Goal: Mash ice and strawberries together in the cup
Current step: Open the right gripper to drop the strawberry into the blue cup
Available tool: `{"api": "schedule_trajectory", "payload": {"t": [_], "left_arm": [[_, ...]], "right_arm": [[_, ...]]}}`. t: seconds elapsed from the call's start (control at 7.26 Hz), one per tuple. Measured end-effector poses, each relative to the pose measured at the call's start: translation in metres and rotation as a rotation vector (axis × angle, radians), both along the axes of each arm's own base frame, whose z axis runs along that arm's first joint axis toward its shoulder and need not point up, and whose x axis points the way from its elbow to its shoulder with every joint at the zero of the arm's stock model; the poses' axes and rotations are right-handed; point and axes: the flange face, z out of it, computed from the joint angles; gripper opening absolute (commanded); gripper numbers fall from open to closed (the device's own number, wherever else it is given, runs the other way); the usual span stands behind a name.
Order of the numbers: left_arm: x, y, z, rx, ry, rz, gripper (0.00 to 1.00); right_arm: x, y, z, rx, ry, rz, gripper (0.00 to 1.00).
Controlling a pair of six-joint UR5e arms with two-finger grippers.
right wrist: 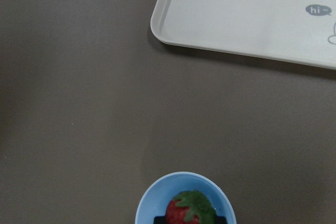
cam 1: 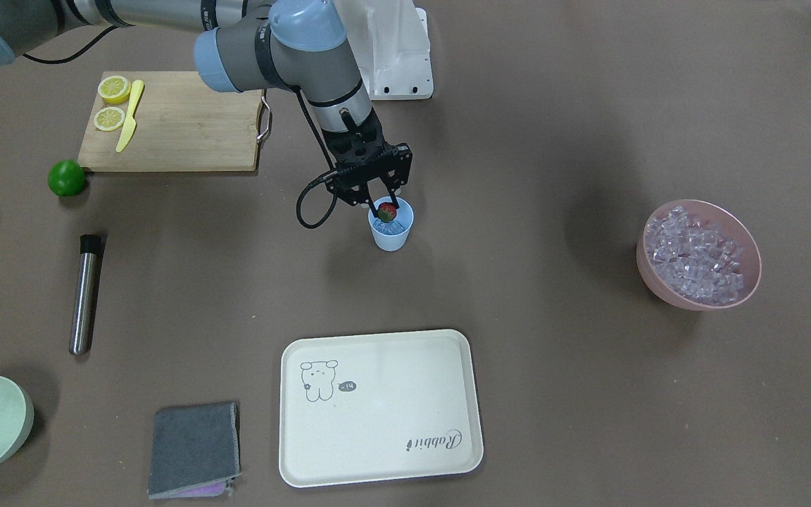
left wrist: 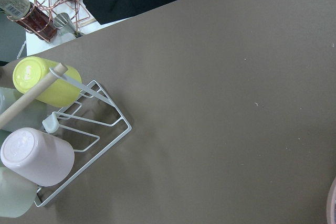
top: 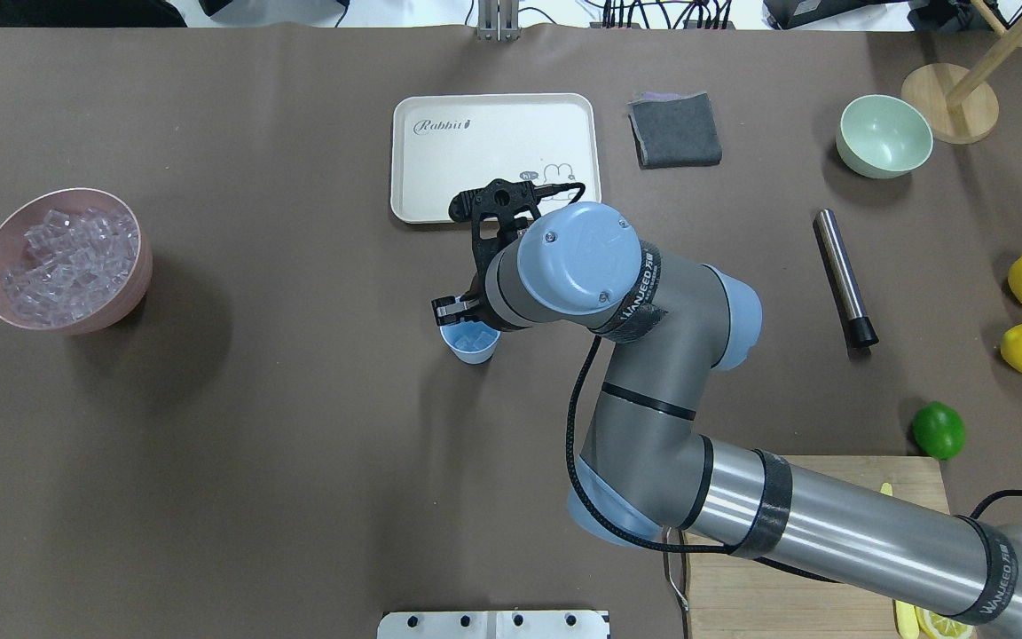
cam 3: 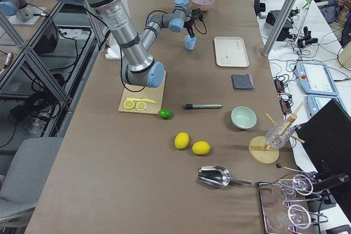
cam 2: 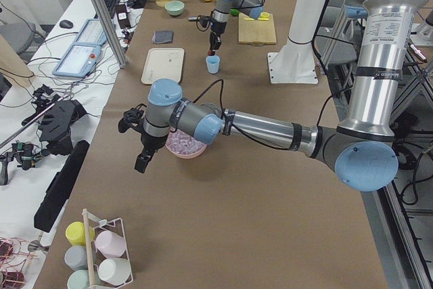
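Overhead exterior, table (top: 254, 444): open room all round the cup (top: 474, 349); the tray (top: 493, 155) is the nearest edge.
Right gripper (cam 1: 384, 205): pinches the strawberry (cam 1: 386, 210) in the cup's mouth, likely to release it onto the ice (cam 1: 393, 227).
Left gripper (cam 2: 140, 165): near the pink bowl (cam 2: 189, 150); spread or pressed together, cannot tell.

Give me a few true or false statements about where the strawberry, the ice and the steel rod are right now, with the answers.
1. The right pincer holds the strawberry at the mouth of the cup. True.
2. The cup is empty. False: ice lies in it, under the strawberry.
3. The steel rod stands in the cup. False: it lies flat on the table, apart from the cup.
4. The pink bowl holds a heap of ice. True.
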Motion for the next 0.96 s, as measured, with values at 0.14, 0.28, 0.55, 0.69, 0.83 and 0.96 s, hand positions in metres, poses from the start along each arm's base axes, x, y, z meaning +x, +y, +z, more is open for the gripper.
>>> {"api": "schedule_trajectory", "payload": {"t": [0.14, 0.28, 0.55, 0.69, 0.83, 0.96], "left_arm": [[-0.003, 0.000, 0.000, -0.002, 0.000, -0.005, 0.98], [-0.005, 0.000, 0.001, -0.004, 0.000, -0.009, 0.98], [-0.008, 0.001, 0.002, -0.006, 0.000, -0.015, 0.98], [-0.011, 0.002, 0.003, -0.006, 0.000, -0.019, 0.98], [-0.012, 0.003, 0.002, -0.003, 0.000, -0.020, 0.98], [-0.013, 0.003, 0.001, 0.003, 0.004, -0.019, 0.98]], "right_arm": [[0.000, 0.001, -0.001, 0.007, -0.004, -0.005, 0.95], [0.001, 0.002, -0.002, 0.018, -0.013, -0.010, 0.98], [0.004, 0.005, -0.006, 0.028, -0.034, -0.024, 0.99], [0.008, 0.005, -0.009, 0.031, -0.042, -0.028, 0.99], [0.015, 0.001, -0.010, 0.029, -0.049, -0.028, 0.99], [0.034, -0.011, -0.007, 0.013, -0.060, -0.037, 0.99]]}}
